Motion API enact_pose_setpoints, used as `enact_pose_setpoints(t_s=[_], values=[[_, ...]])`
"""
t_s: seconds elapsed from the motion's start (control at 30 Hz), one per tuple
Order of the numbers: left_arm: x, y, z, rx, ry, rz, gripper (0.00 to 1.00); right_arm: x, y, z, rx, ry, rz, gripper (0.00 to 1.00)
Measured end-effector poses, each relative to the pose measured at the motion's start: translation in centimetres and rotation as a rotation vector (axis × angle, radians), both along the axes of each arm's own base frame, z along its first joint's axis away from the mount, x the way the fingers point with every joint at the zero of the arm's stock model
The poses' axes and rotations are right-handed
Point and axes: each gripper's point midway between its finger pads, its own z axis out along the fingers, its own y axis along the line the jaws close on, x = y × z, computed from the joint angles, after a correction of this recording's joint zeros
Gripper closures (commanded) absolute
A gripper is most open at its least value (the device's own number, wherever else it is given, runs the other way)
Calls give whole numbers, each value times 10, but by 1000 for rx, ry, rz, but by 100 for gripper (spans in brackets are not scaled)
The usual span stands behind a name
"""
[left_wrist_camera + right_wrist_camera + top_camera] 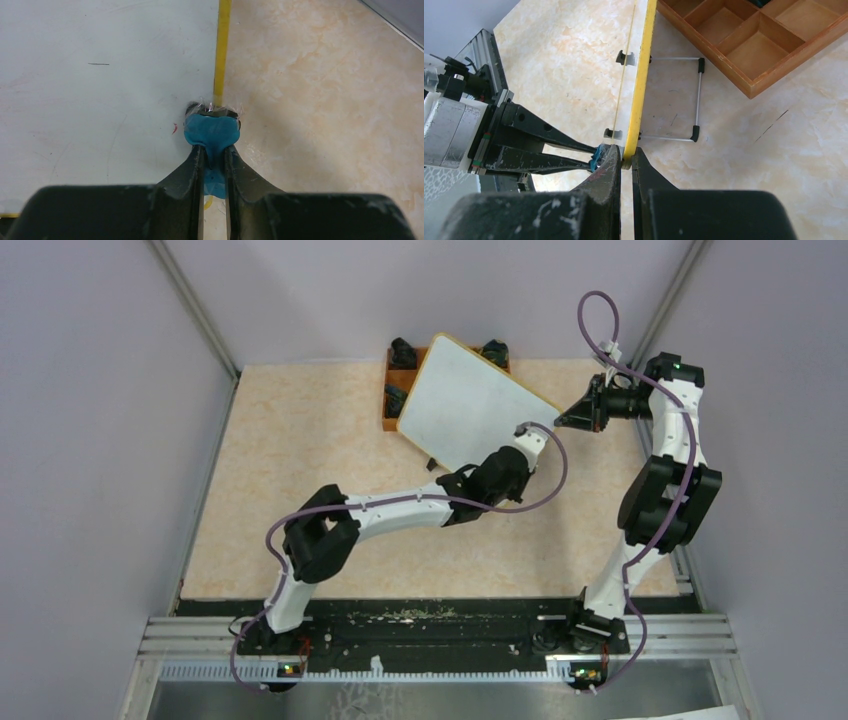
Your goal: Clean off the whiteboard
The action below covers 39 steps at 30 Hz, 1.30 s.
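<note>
While right hand (626, 159) clamps whiteboard (470, 405), left hand (214, 149) pinches blue pad (210, 131), unseen from above.

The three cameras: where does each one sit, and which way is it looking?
Top external: high behind the robot, looking down at the table, whiteboard and tray; the left arm and right arm show.
Left wrist: on the left arm, looking along the left gripper, shut on a blue piece at the whiteboard's yellow frame.
Right wrist: on the right arm, looking along that frame; the right gripper pinches it.
Shared: the right wrist view also shows the left gripper and blue piece.
</note>
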Motion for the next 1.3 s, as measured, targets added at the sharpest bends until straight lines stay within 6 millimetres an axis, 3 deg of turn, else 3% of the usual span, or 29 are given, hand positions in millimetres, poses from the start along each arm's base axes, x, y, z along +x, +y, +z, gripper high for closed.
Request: enact_pose_setpoints(t_s=[0.3, 0.43, 0.63, 0.77, 1.07, 1.23, 1.3], values=[[9, 9, -3, 0, 4, 21, 100, 2, 0, -1, 0, -11, 0, 100], [25, 31, -6, 13, 11, 62, 100, 2, 0, -1, 2, -14, 1, 100], [68, 82, -3, 23, 8, 183, 100, 1, 1, 0, 14, -9, 2, 100], [83, 98, -1, 25, 4, 228, 100, 1, 2, 0, 16, -9, 2, 100], [75, 100, -2, 34, 3, 223, 97, -2, 2, 1, 19, 5, 2, 100], [69, 109, 7, 32, -7, 230, 90, -3, 2, 0, 18, 9, 2, 100], [68, 113, 15, 25, -16, 233, 83, -3, 2, 1, 19, 11, 2, 100]])
